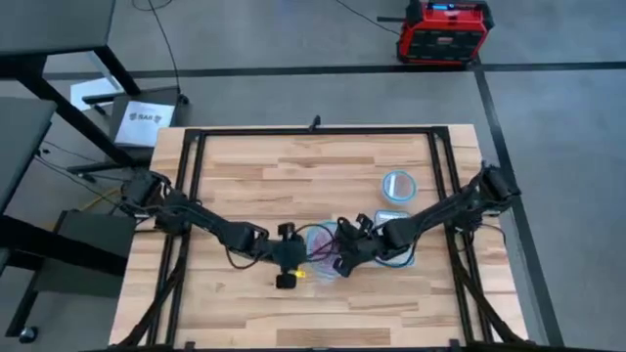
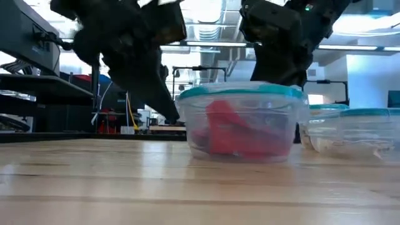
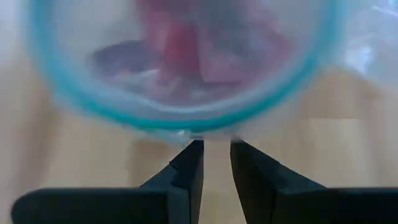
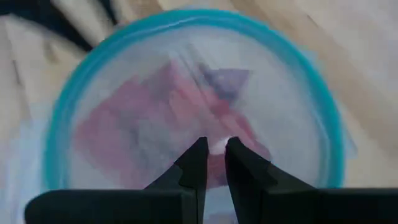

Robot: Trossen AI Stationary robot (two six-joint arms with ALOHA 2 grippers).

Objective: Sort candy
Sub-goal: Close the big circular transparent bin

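Both arms meet over the middle of the table [image 1: 245, 176], above a clear bowl [image 2: 240, 122] with a bluish rim. Red candy [image 2: 228, 131] lies heaped inside it, with a purple piece [image 4: 225, 79] among the red. The right gripper [image 4: 211, 148] hangs over the bowl's inside, its fingers nearly together around something small and pale (what it is cannot be made out). The left gripper [image 3: 214, 149] sits just outside the rim, its fingers a narrow gap apart and empty. One more bowl stands beside the first, and another [image 1: 398, 184] farther back.
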